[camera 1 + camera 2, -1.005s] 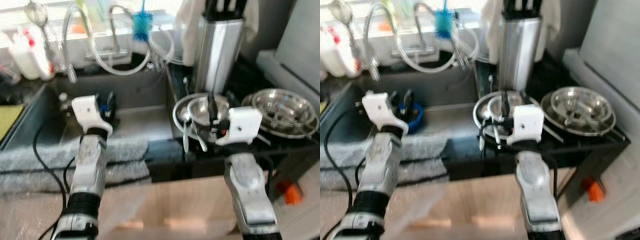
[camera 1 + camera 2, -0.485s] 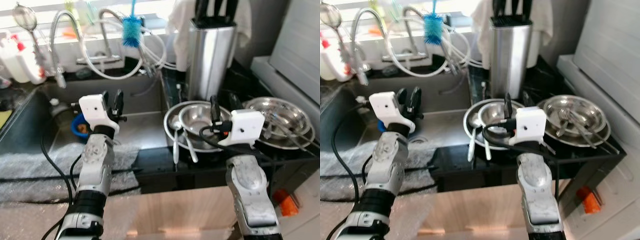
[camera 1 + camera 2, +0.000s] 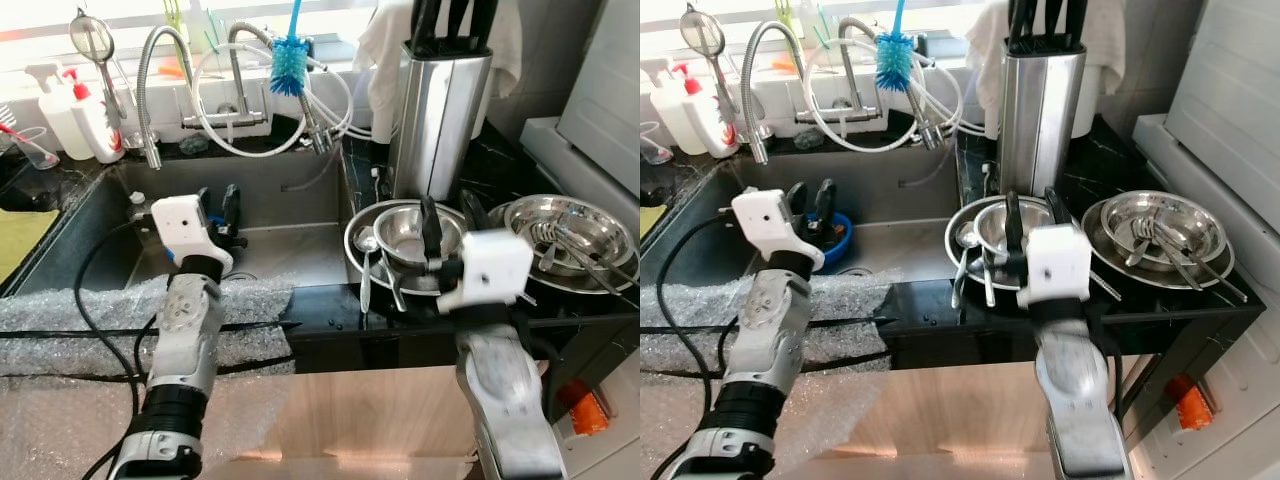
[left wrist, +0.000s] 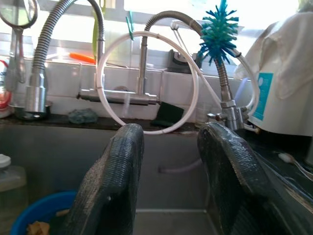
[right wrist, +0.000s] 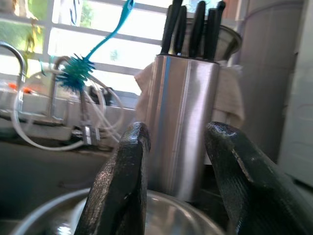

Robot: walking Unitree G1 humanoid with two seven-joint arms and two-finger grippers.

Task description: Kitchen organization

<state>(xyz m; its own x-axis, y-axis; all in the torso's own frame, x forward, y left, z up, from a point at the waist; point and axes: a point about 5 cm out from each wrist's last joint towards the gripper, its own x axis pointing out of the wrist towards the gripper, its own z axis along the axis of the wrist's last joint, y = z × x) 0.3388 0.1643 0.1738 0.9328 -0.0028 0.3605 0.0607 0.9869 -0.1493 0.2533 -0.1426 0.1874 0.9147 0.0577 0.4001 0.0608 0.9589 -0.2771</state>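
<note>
A steel bowl (image 3: 402, 228) sits inside a wider steel plate (image 3: 352, 232) on the black counter, with spoons (image 3: 364, 262) leaning on the plate's rim. My right gripper (image 3: 449, 213) hovers open just above the bowl's near right side, holding nothing. In the right wrist view the tall steel knife block (image 5: 182, 122) stands behind the right gripper (image 5: 176, 147). My left gripper (image 3: 218, 205) hangs open and unladen over the sink (image 3: 290, 215), close to a blue bowl (image 3: 836, 238). Between its fingers (image 4: 115, 191) in the left wrist view are the sink's back wall and a white hose loop.
A second steel plate (image 3: 590, 205) with loose cutlery lies at the right. Bubble wrap (image 3: 90, 315) and black cables cover the near counter edge. Spray bottles (image 3: 78, 110) and a strainer (image 3: 90, 35) stand behind the sink. A grey appliance (image 3: 610, 90) rises at the far right.
The whole picture has swung and sharpened as the camera moved. Both grippers stay open, the left over the sink and the right over the steel bowl.
</note>
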